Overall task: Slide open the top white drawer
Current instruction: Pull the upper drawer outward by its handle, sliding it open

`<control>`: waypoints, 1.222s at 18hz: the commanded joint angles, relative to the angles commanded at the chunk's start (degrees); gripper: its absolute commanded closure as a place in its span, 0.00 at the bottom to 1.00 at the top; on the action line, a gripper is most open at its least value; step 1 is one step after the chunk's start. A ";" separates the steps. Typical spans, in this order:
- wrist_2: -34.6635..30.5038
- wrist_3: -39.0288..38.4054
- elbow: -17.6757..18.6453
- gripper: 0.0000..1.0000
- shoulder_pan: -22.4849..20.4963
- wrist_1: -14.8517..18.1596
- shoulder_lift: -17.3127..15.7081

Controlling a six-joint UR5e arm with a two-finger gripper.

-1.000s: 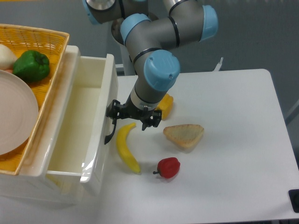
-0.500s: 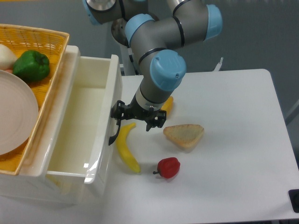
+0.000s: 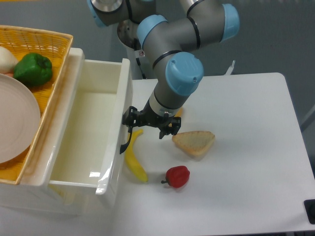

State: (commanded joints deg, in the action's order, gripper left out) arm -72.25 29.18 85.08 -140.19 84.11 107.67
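The top white drawer [image 3: 83, 132] has slid further out toward the desk's centre (task nearly done); the gripper [image 3: 132, 129] keeps its jaws open against the black handle [image 3: 126, 142].

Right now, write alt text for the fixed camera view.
A robot arm's end effector sits at the black handle of the top white drawer, which is pulled well out and looks empty. A banana, bread slice and red pepper lie on the table.
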 joint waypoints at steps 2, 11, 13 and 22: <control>0.00 0.35 -0.18 0.00 -0.09 0.09 0.26; 0.00 0.70 -0.62 0.00 -0.97 0.09 0.35; 0.00 1.23 -0.88 0.00 -1.23 0.09 0.44; -0.09 2.20 -1.67 0.00 -2.28 0.18 1.06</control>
State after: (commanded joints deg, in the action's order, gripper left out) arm -72.33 31.38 83.41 -142.47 84.29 108.72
